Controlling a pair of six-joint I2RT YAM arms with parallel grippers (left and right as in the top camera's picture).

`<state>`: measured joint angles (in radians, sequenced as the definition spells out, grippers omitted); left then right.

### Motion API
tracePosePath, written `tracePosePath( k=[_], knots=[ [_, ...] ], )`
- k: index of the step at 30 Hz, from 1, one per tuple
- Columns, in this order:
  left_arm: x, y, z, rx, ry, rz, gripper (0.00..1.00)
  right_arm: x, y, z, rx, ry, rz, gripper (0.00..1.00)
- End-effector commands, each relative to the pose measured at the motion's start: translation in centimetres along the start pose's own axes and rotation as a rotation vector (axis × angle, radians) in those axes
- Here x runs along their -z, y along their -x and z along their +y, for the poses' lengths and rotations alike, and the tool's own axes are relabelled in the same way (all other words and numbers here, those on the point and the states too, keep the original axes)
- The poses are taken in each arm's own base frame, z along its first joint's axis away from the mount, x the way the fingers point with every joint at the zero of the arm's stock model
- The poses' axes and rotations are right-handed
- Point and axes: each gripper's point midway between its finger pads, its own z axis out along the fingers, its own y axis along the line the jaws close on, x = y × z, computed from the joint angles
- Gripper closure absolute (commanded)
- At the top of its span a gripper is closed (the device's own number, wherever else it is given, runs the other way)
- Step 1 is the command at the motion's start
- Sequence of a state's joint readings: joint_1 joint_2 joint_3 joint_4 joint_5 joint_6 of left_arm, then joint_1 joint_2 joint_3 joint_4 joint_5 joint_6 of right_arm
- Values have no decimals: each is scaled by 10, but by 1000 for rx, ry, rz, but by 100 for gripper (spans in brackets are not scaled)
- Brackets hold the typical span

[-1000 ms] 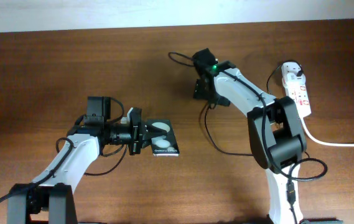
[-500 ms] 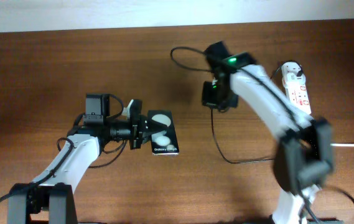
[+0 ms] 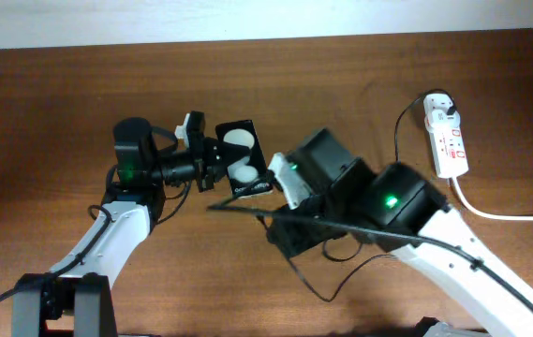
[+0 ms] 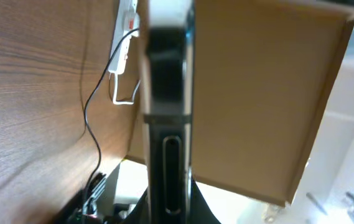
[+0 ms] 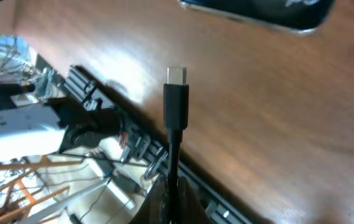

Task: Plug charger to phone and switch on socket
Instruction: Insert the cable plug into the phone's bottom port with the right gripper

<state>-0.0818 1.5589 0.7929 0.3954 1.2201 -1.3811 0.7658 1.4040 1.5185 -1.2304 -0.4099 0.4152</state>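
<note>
The black phone (image 3: 242, 155) is lifted off the table and tilted, with my left gripper (image 3: 215, 161) shut on its left end. The left wrist view shows the phone (image 4: 167, 93) edge-on, rising from between the jaws of the left gripper (image 4: 167, 211). My right gripper (image 5: 172, 208) is shut on the charger cable (image 5: 174, 155), and its connector tip (image 5: 177, 74) points up, a short way below the phone (image 5: 257, 12). From overhead, the right gripper (image 3: 283, 183) sits just right of the phone. The charger cable (image 3: 322, 281) loops on the table. The white socket (image 3: 449, 140) lies at far right.
A thick white cord (image 3: 505, 215) runs off right from the socket. The black cable (image 3: 397, 131) rises to a plug (image 3: 439, 103) at the strip's far end. The right arm (image 3: 407, 211) stretches across the table's middle.
The right gripper closed on the charger cable at the far centre and swung down-left to beside the phone. The left gripper raised and tilted the phone, moving it farther back.
</note>
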Motion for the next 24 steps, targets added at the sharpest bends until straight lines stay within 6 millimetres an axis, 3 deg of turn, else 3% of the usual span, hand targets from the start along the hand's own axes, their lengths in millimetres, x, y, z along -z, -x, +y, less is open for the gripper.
tracePosePath(
  k=[1, 5, 8, 24],
  knots=[
    [2, 4, -9, 51, -12, -18, 100, -12, 3, -9, -86, -63, -35, 96],
    [2, 3, -13, 24, -23, -12, 100, -12, 11, -22, -141, -134, -83, 96],
    [2, 2, -24, -51, -50, -5, 100, -13, 14, -19, -137, -120, -90, 96],
    [2, -3, -24, 16, -52, 31, 100, -18, 22, -13, -127, -89, -100, 96]
  ],
)
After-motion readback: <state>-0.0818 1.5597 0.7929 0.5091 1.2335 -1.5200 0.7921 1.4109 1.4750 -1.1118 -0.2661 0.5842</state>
